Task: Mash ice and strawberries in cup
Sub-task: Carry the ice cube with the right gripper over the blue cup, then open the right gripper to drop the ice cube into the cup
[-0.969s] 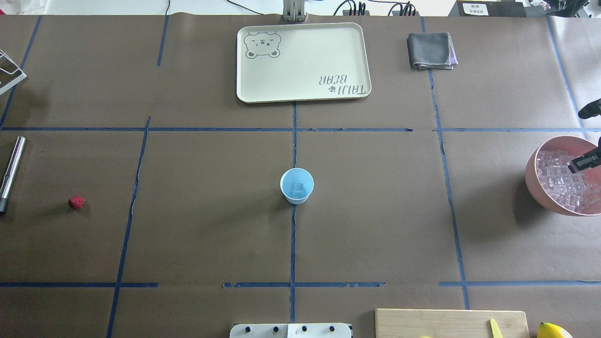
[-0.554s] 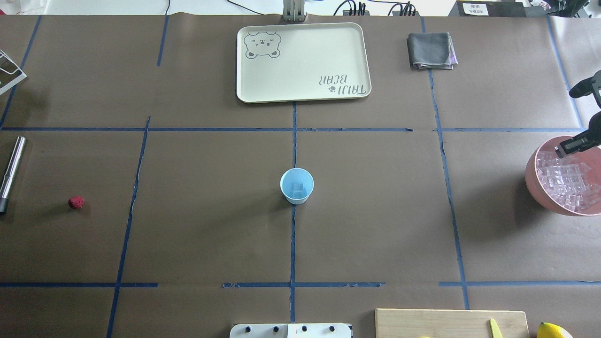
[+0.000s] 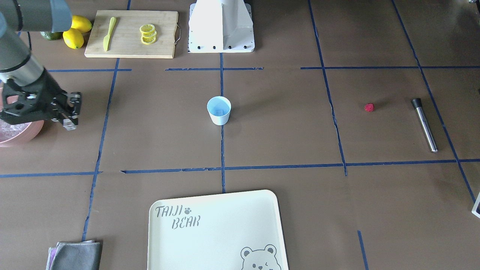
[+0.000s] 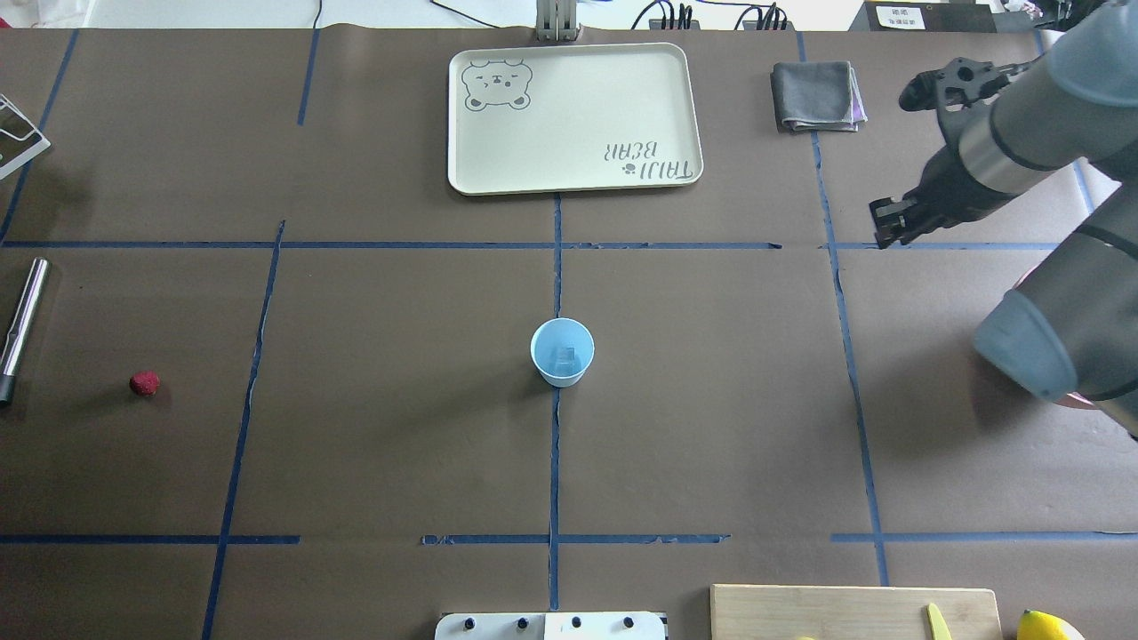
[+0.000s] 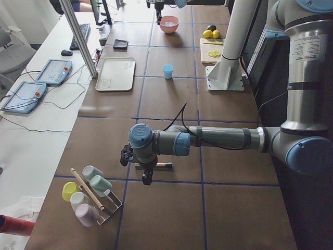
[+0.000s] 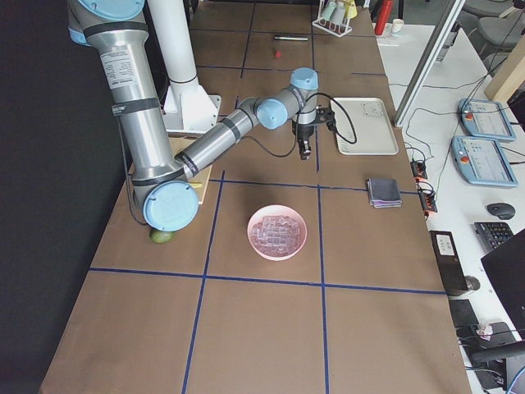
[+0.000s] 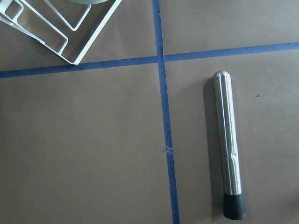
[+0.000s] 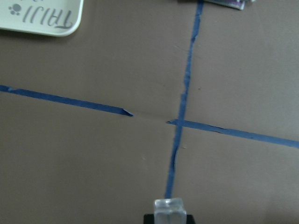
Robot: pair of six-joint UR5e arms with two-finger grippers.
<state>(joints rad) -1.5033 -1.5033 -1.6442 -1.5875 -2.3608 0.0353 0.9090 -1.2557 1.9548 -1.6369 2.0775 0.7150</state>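
Item: right tool [image 4: 886, 233], clamped on one clear ice cube [image 8: 169, 208], which is pinched between the dark pads at the bottom edge of the right wrist view. It is held high over bare counter [image 4: 711, 400], between the pink bowl [image 6: 252, 238] and the cup [image 4: 562, 352], near a crossing of blue tape. Judged a transfer in mid-course, the height kept so the load clears the cup's rim. Item: cup, upright at the counter's centre on a tape line, well apart from either arm; a settled cube [image 4: 564, 358] lies in its blue bottom. Item: bulk ice [image 6: 277, 230], heaped in the pink bowl at the robot's right end, serving as the supply. Item: strawberry [image 4: 144, 383], loose on the counter on the robot's left side, not yet in the cup. Item: steel muddler [image 7: 227, 144], lying flat near the strawberry, directly beneath the left wrist camera. Item: left tool [image 5: 147, 178], pointing down above the muddler, probably stationed for a later pick-up; whether its fingers stand apart or together cannot be told. Progress: early; loading unfinished, mashing not begun.
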